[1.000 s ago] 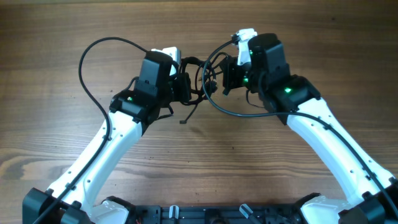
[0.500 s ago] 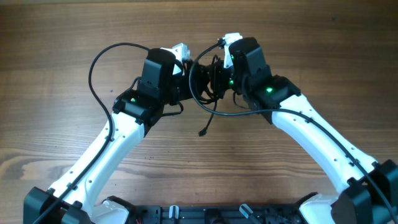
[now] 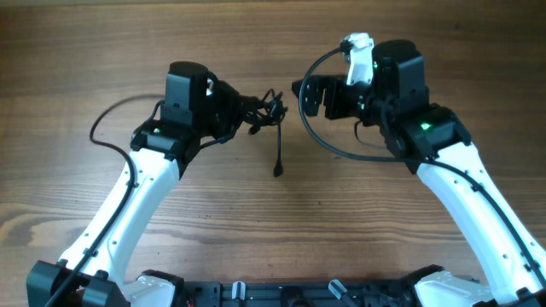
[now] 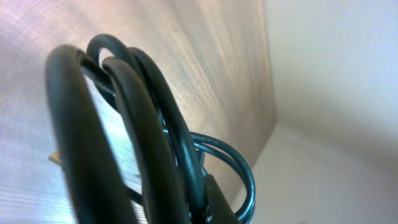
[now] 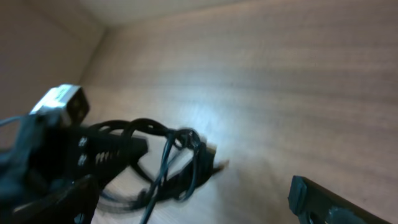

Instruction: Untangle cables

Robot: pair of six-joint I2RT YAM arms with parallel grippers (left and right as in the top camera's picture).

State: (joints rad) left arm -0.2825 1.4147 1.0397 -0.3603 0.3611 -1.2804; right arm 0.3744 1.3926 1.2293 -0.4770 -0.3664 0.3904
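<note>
Left hand (image 3: 243, 111) clamped shut, right hand (image 3: 307, 96) wide open, facing, apart.

Left wrist view is swamped by close, out-of-focus cables (image 4: 134, 143) hiding my fingers and running off the bottom edge; right wrist view is blurred, right finger (image 5: 329, 200) clipped.

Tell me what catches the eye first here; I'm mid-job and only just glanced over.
The knot of thin black cables stands out first, gripped mid-table by the shut left fingers. One cord runs straight out of it to a plug end nearer the robot. Just to the right, the right fingers stand wide open and empty, apart from the bundle.
</note>
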